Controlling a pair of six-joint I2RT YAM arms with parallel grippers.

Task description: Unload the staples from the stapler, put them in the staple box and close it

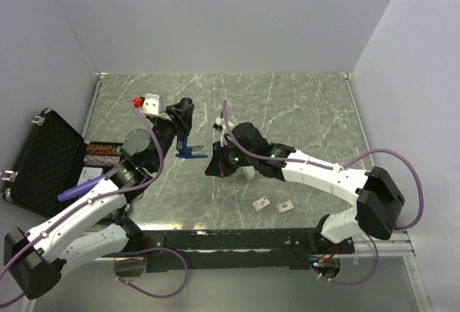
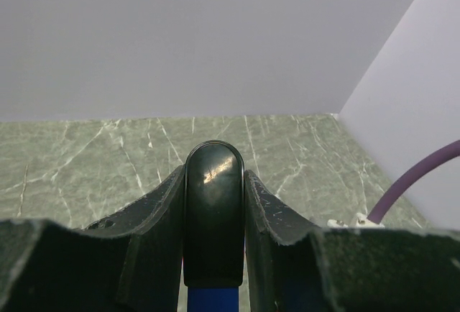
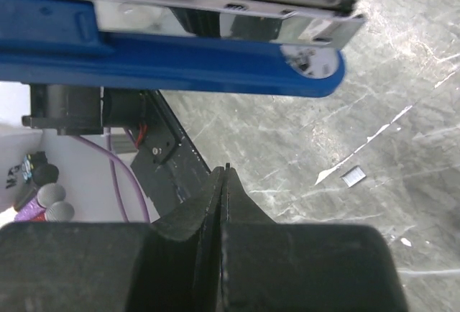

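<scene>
The 2 fingers [image 2: 162, 218] of the left gripper [image 2: 213, 179] are clamped on the black end of the small bright blue stapler [image 3: 180, 64], which is open. The right gripper [image 3: 224, 175] is pressed together on nothing, just below the stapler's bare metal magazine. Right of its tips, on the green marble table [image 3: 402, 75], lies 1 short silvery strip of staples [image 3: 353, 176]. The unloading seems almost done. Next, I think, the magazine needs checking for more.
</scene>
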